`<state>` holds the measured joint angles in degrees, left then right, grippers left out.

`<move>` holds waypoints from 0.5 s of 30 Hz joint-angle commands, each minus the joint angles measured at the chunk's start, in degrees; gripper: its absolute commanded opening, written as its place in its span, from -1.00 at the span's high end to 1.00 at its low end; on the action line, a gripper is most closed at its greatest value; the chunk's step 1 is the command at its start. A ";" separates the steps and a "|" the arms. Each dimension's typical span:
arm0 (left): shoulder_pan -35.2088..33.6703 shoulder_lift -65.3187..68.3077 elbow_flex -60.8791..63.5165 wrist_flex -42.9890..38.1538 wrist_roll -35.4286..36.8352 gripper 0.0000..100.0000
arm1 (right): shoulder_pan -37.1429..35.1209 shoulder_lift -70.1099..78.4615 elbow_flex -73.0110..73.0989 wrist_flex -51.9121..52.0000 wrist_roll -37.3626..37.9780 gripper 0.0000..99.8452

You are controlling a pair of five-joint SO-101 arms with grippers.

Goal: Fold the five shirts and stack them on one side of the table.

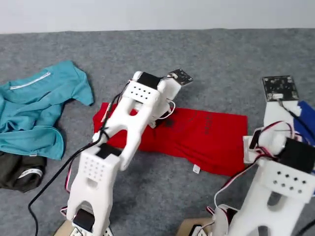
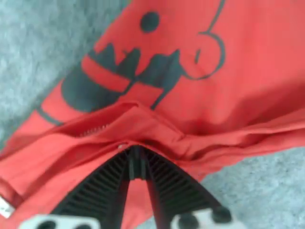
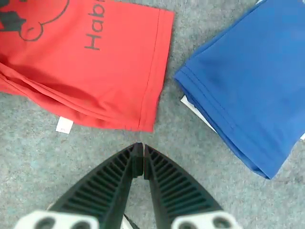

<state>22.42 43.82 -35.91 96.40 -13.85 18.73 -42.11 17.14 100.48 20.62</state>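
The left pincer (image 2: 137,160) is seen with its fingers pressed together on a raised fold of the red shirt (image 2: 190,95), whose dark print (image 2: 119,71) is spread just beyond the tips. The right pincer (image 3: 139,160) is held closed on nothing above the table (image 3: 47,157). The red shirt's hem lies just ahead of it, and the blue shirt (image 3: 248,90) ahead to one side. A teal shirt (image 1: 34,108) and a dark shirt (image 1: 15,172) are heaped well apart from both pincers.

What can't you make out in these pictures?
Blue shirt: high view, cut off by the edge and the right arm.
Dark shirt: high view, cut by the edge, partly under the teal shirt.
Red shirt: high view, print partly hidden by the left arm.
Left gripper: left wrist view, a fold hides whether it pinches cloth.
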 commanded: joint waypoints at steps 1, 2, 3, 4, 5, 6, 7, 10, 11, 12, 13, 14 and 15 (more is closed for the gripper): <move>1.49 2.46 -9.01 4.13 -0.70 0.99 | 0.92 -2.42 0.88 1.89 -0.70 0.98; 1.93 3.34 -9.98 4.13 -0.70 0.99 | 0.92 -2.86 1.41 1.89 -0.70 0.98; 2.11 3.69 -10.33 4.13 -0.70 0.99 | 0.92 -3.21 1.93 1.89 -0.70 0.98; 2.37 3.78 -10.24 4.13 -0.70 0.99 | 0.92 -3.56 2.37 1.89 -0.70 0.98; 2.90 4.13 -10.07 4.13 -0.70 0.99 | 0.92 -4.00 2.73 1.89 -0.70 0.98; 3.25 4.31 -9.71 4.13 -0.70 0.99 | 0.92 -4.35 2.99 1.89 -0.70 0.98; 3.52 4.31 -8.48 4.13 -0.70 0.99 | 0.92 -4.70 2.99 1.89 -0.70 0.98; 4.48 4.31 -4.88 4.04 -0.70 0.99 | 0.92 -5.76 2.99 1.89 -0.70 0.98; 4.48 4.22 -3.47 4.04 -0.70 0.99 | 0.92 -6.11 2.99 1.89 -0.70 0.98; 4.31 3.96 -2.15 4.04 -0.70 0.99 | 0.92 -6.37 2.99 1.89 -0.70 0.98; 4.31 3.78 -0.75 4.04 -0.70 0.99 | 0.92 -6.73 2.99 1.89 -0.62 0.98; 4.22 3.69 0.66 4.04 -0.70 0.99 | 0.92 -6.99 2.99 1.89 -0.62 0.98; 4.22 3.69 1.80 4.04 -0.70 0.99 | 0.92 -7.16 2.99 1.89 -0.62 0.98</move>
<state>26.81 48.66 -36.35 98.77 -14.29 18.90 -47.91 20.48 100.48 20.62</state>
